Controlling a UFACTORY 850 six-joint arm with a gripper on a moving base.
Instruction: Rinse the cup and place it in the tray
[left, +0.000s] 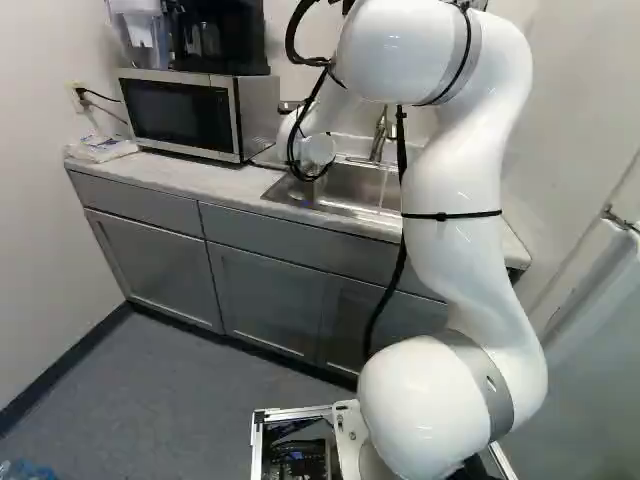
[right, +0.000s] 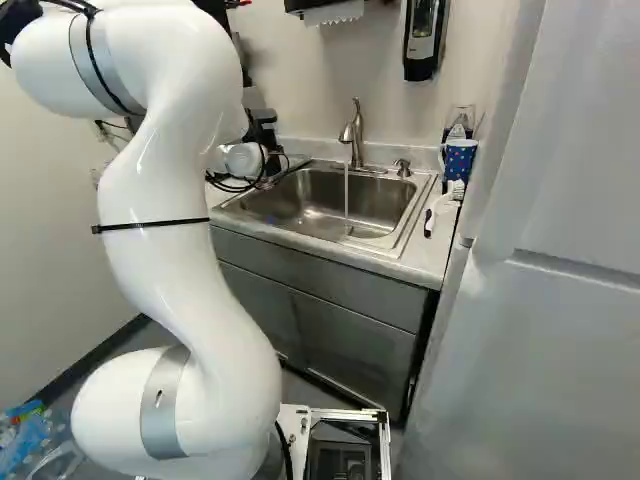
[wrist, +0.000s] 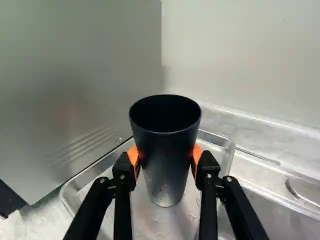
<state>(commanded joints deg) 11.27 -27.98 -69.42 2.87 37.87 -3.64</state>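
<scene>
Evidently the fingers (wrist: 208, 165) are pinching the cup (wrist: 166, 155) from both sides, its long axis roughly upright over the tray (wrist: 155, 222), though whether its base touches the tray is hard to tell.

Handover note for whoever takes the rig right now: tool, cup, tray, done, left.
Tool: shut on the black cup, one pad each side, cup upright.
Tray: directly beneath the cup; can't tell if the base touches it.
Done: droplets on the cup suggest it's rinsed; the rinse itself isn't shown.
Left: seat cup if needed, release, back off. Faucet is running; probably shut it off.
</scene>
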